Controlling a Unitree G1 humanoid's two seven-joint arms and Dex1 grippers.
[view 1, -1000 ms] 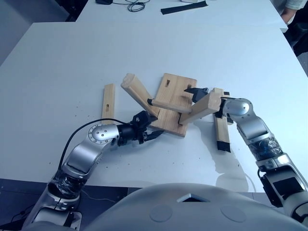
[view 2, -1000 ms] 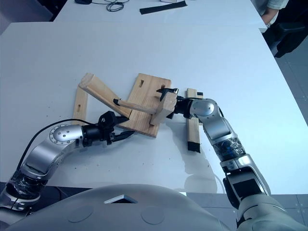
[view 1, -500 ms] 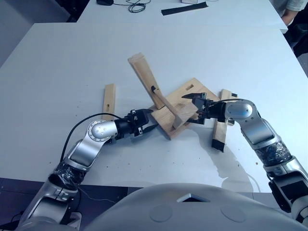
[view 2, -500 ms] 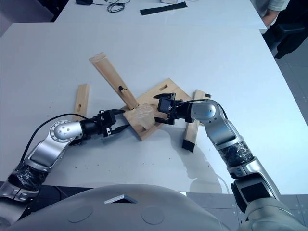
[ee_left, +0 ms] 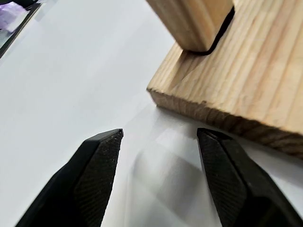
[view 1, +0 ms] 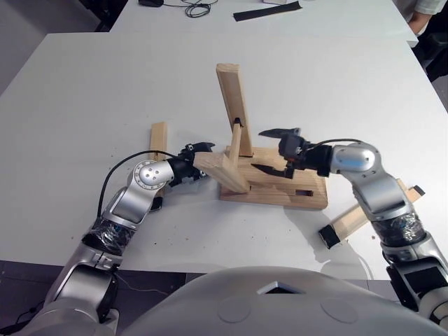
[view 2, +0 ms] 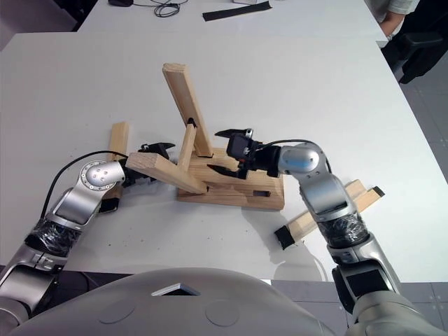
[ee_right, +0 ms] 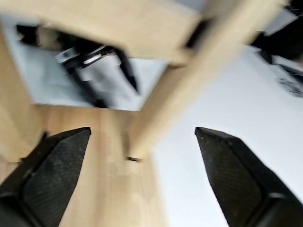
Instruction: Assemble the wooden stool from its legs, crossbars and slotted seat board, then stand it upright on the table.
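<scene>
The slotted seat board [view 1: 280,189] lies flat on the table. One leg [view 1: 233,105] stands up from it, and a second leg [view 1: 222,173] leans out toward the left. A thin crossbar [view 1: 236,140] joins the two. My left gripper [view 1: 198,159] is open, low at the board's left edge [ee_left: 236,80] under the leaning leg, with nothing between its fingers. My right gripper [view 1: 259,149] is open above the board, its fingers to the right of the crossbar [ee_right: 180,90] without touching it.
A loose leg [view 1: 159,142] lies left of the stool parts, beside my left arm. Another loose leg [view 1: 364,213] with a black end lies at the right under my right forearm. Cables and a black strip [view 1: 267,11] rest at the far edge.
The board with its legs has swung round and now lies flat with the legs pointing up. My right gripper has moved clear of the leg. The loose leg at the right slid outward.
</scene>
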